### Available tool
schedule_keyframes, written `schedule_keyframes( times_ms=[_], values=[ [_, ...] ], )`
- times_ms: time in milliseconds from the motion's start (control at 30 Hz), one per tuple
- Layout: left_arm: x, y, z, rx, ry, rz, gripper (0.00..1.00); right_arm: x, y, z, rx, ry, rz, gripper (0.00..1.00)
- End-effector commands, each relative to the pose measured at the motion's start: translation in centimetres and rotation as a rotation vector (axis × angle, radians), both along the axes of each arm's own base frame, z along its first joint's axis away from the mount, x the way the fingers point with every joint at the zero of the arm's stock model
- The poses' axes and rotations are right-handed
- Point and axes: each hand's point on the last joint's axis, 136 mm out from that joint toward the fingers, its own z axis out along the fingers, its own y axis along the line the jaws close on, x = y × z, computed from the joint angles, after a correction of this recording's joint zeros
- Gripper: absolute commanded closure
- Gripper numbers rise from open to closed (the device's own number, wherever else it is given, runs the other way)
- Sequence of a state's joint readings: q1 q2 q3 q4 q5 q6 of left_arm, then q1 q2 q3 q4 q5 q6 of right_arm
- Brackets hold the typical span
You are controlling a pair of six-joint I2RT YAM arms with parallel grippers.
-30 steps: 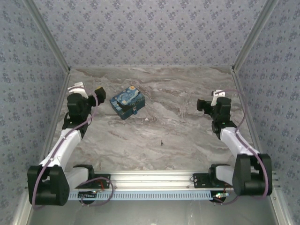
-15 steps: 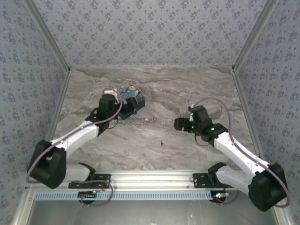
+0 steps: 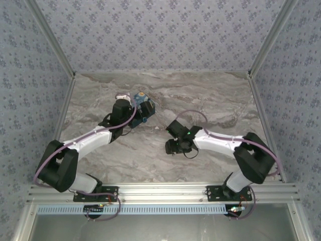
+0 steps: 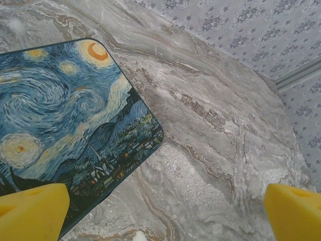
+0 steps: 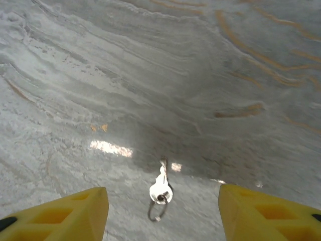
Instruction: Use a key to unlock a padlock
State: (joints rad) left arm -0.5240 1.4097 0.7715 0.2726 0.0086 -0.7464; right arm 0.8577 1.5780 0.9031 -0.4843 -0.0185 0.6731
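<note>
The key (image 5: 161,187), small and silvery with a thin wire ring on its head, lies flat on the marble. It sits between the yellow fingertips (image 5: 65,216) of my open right gripper (image 5: 163,218), touching neither. In the top view the right gripper (image 3: 173,147) hangs over the key's spot and hides it. My left gripper (image 3: 134,115) is open over the right part of the starry-night box (image 3: 145,106). In the left wrist view one yellow fingertip (image 4: 30,211) overlaps the box, and nothing is between the fingers. The teal padlock shows at the box's near side in the top view.
The marble table (image 3: 210,95) is walled by patterned panels at the back and sides. An aluminium rail (image 3: 160,191) runs along the near edge by the arm bases. A small pale speck (image 4: 135,235) sits at the bottom edge of the left wrist view.
The right arm has swung left and come down over the key. The left arm has pushed a little further toward the box. The box has not visibly moved.
</note>
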Motion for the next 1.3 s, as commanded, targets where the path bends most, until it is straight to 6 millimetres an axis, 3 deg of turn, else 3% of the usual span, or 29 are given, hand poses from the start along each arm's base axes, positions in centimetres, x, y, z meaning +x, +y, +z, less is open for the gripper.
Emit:
schedule_keyframes(
  times_ms=[0, 833, 1267],
  values=[
    [0.4, 0.0, 2.6, -0.029, -0.064, 0.018, 0.01, -0.6, -0.6, -0.6, -0.074, 0.052, -0.006, 0.41],
    [0.1, 0.4, 2.7, 0.018, -0.069, 0.019, 0.01, -2.4, -0.3, -3.1, -0.189, 0.123, 0.051, 0.73],
    [-0.1, 0.8, 3.0, 0.029, -0.081, 0.021, 0.01, -1.7, -0.6, -2.2, -0.081, 0.085, 0.007, 1.0]
  ],
)
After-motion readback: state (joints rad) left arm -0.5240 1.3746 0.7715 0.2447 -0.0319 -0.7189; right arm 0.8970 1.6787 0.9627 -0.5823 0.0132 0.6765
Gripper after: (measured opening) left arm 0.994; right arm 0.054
